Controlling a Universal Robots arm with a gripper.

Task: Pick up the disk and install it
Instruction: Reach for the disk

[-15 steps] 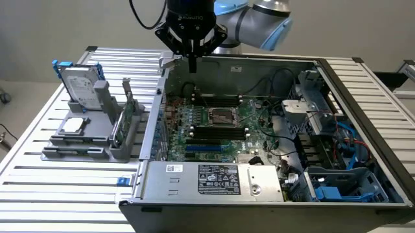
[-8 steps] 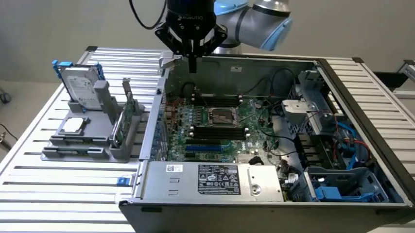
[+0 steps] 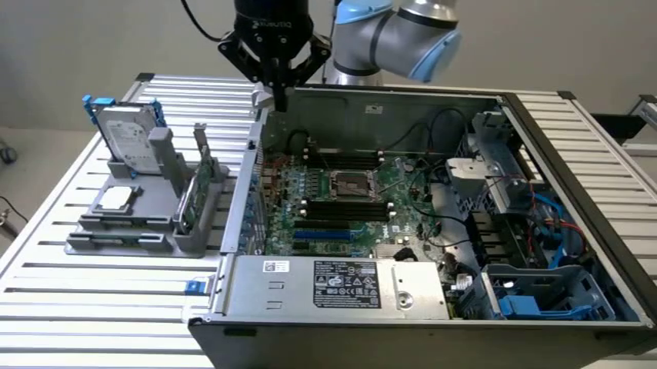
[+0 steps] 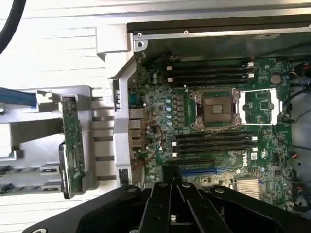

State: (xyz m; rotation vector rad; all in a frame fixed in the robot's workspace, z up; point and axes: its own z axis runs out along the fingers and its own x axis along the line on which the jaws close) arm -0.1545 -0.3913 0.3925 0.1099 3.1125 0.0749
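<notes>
My black claw hangs shut and empty over the open metal computer case, at its wall on the exterior view's left. The flat silver-grey disk, white-labelled and blue-framed, stands on edge in a grey plastic rack (well apart from me, further to that left).

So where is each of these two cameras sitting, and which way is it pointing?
Exterior view: off the arm, set high, looking down at the open computer case and the disk in its stand; the arm and shut tool show above the case.
Wrist view: on the arm's wrist, looking down past the tool onto the motherboard.
Shared: the tool, motherboard and green card.
</notes>
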